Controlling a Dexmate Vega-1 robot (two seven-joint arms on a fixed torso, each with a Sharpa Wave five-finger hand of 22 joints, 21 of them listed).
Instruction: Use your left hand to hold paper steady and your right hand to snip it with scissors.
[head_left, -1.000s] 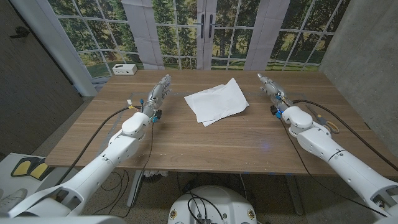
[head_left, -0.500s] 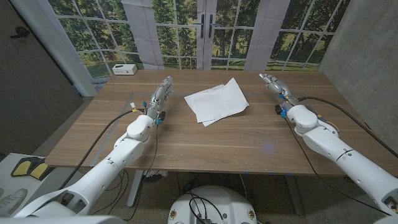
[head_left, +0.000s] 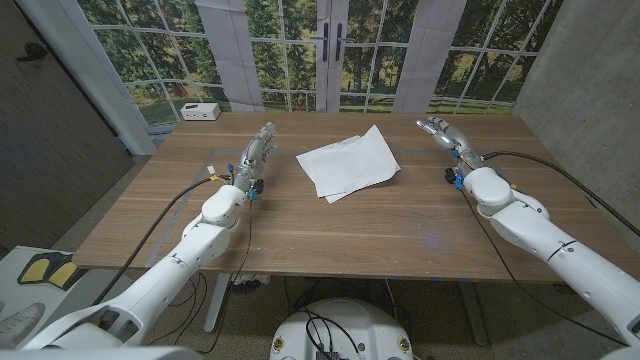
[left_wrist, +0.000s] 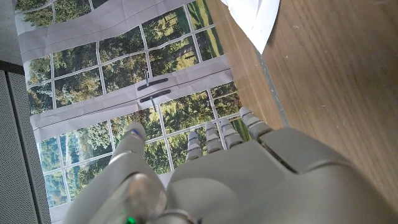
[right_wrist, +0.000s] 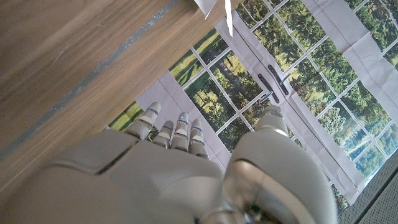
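Two overlapping white paper sheets (head_left: 350, 161) lie on the wooden table (head_left: 330, 225), a little beyond its middle. My left hand (head_left: 257, 150) hovers to the left of the paper, fingers stretched out toward the windows, holding nothing. My right hand (head_left: 441, 133) is to the right of the paper, fingers also extended and empty. A gap of bare wood separates each hand from the sheets. In the left wrist view, a paper corner (left_wrist: 254, 18) lies ahead of my left hand (left_wrist: 236, 174). In the right wrist view, a paper corner (right_wrist: 212, 6) shows beyond my right hand (right_wrist: 174, 168).
A small white box (head_left: 201, 111) sits on the table's far left corner by the windows. Black cables run along both forearms onto the table. A grey wall stands on the right, a dark panel on the left.
My right arm has shifted slightly to the right, its hand edging toward the far edge. The left arm has moved very little. The paper has not moved.
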